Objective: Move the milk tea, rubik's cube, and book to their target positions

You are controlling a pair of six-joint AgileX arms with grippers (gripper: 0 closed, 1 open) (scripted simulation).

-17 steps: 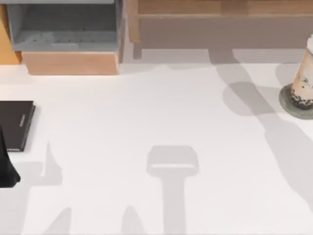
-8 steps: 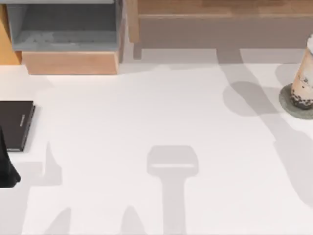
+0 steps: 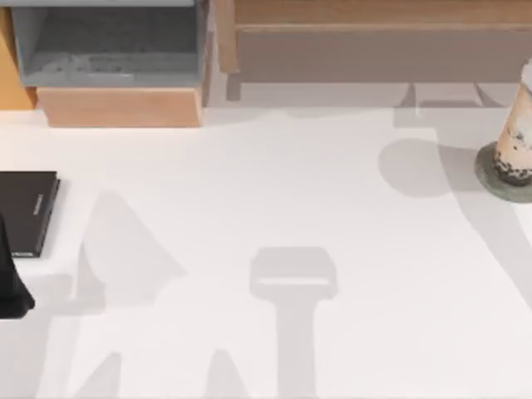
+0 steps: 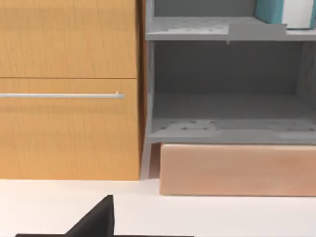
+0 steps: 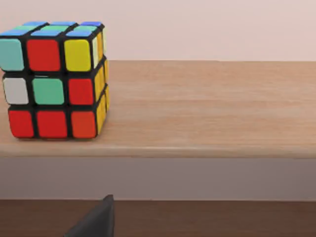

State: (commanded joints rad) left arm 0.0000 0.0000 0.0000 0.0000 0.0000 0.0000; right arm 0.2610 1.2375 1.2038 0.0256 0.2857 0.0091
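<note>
Nearest me, at the tabletop's (image 3: 274, 208) left edge, a dark part of my left arm (image 3: 12, 287) sits by the thin black slab (image 3: 27, 213); whether my left tool is released or clenched I cannot tell, and I cannot tell it for my right tool either. Farther along, at the right edge, the milk tea (image 3: 517, 133) stands upright on the flat grey round disc (image 3: 490, 179), which I judge to be its target, so that part looks settled. At the far edge on the left sits the grey open shelf unit (image 4: 222, 89) on a pale wooden base (image 4: 237, 170), beside an orange-wood cabinet (image 4: 69, 89) with a thin metal handle; in the left wrist view the book (image 4: 270, 11) stands on the upper grey shelf, teal cover and white pages just showing at the frame's edge. Along the far edge to the right runs a wooden shelf (image 5: 207, 108), and in the right wrist view the rubik's cube (image 5: 54, 79) rests squarely on its board, touching nothing else. I judge all three things to be placed and the step in hand to be pulling my right arm clear. The next move calls for drawing back without nudging the cube or the cup.
</note>
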